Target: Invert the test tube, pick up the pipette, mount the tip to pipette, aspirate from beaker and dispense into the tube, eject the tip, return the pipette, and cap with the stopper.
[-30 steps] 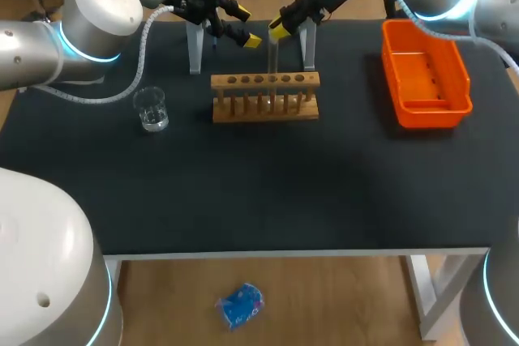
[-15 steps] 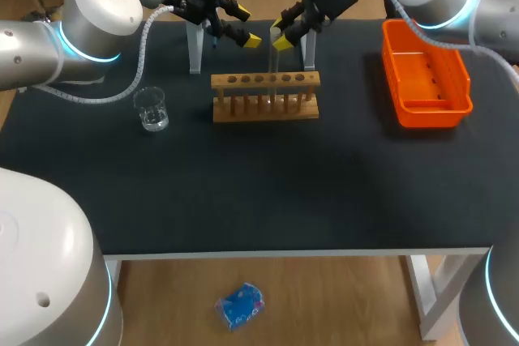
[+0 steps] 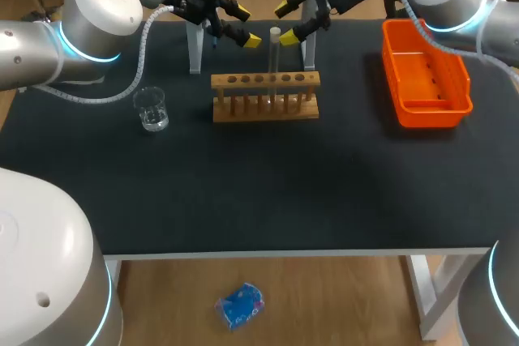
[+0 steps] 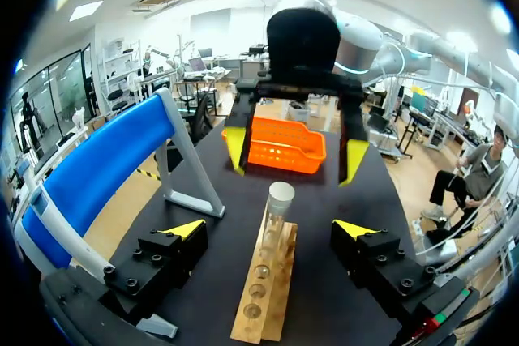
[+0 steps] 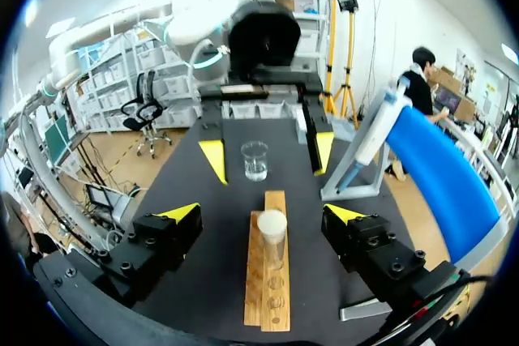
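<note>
Step 1 looks done: the tube (image 3: pixel 274 62) stands upright in the rack (image 3: pixel 265 96) just ahead of my right tool (image 3: pixel 288 22), spread wide, holding nothing. My left tool (image 3: pixel 246 27), equally open and empty, should next grasp the pipette (image 5: pixel 369 139) beside it.

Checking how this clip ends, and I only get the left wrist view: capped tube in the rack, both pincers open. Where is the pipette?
Observer: The pipette rests on the blue-topped stand beside the rack.
Operator: And the beaker? I can't find it.
Observer: The beaker stands upright on the table, off the rack's left end and apart from it.
Operator: Anything in it?
Observer: In the right wrist view, a little clear liquid shows in its lower part.
</note>
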Robot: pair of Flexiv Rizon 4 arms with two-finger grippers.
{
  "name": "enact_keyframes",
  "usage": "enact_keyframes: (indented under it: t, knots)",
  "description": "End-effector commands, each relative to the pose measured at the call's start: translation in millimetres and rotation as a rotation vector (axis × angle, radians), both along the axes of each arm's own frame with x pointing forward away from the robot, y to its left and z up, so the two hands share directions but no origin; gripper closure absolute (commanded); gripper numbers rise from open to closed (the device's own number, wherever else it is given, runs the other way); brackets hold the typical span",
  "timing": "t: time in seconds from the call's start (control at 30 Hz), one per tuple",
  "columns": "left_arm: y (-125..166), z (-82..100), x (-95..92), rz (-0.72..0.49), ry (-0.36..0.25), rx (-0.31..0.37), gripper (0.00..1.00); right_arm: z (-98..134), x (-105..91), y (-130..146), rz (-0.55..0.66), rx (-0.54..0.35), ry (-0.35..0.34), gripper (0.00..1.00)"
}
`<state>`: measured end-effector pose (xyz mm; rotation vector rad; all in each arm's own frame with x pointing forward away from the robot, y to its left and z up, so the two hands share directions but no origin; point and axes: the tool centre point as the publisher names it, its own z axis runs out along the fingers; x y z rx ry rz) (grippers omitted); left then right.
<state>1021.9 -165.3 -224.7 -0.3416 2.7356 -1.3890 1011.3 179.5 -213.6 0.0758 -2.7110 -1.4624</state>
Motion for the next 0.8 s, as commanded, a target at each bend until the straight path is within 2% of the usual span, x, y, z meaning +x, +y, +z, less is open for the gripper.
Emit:
enact_keyframes:
  t: [0.03,0.17,0.2,0.23,0.27,0.4,0.47,0.8]
  knots:
    - [0.4,1.6,1.2,-0.003,0.006,0.005,0.00,11.5,-13.0,-6.5,0.006,0.067,-0.015,0.00]
    - [0.4,1.6,1.2,-0.003,0.006,0.005,0.00,16.3,-17.1,-1.6,0.032,0.156,-0.005,0.01]
    - [0.4,1.6,1.2,-0.003,0.006,0.005,0.00,16.1,-17.9,-0.5,0.037,0.178,0.001,0.61]
    - [0.4,1.6,1.2,-0.003,0.006,0.005,0.00,15.5,-18.1,0.4,0.039,0.195,0.004,0.91]
    - [0.4,1.6,1.2,-0.003,0.006,0.005,0.00,14.9,-18.2,1.3,0.046,0.226,0.011,1.00]
    - [0.4,1.6,1.2,-0.003,0.006,0.005,0.00,12.5,-20.6,5.8,0.074,0.339,0.034,1.00]
    - [0.4,1.6,1.2,-0.003,0.006,0.005,0.00,13.1,-21.7,7.5,0.093,0.417,0.019,1.00]
    - [0.4,1.6,1.2,-0.003,0.006,0.005,0.00,13.1,-21.7,7.5,0.093,0.417,0.019,1.00]
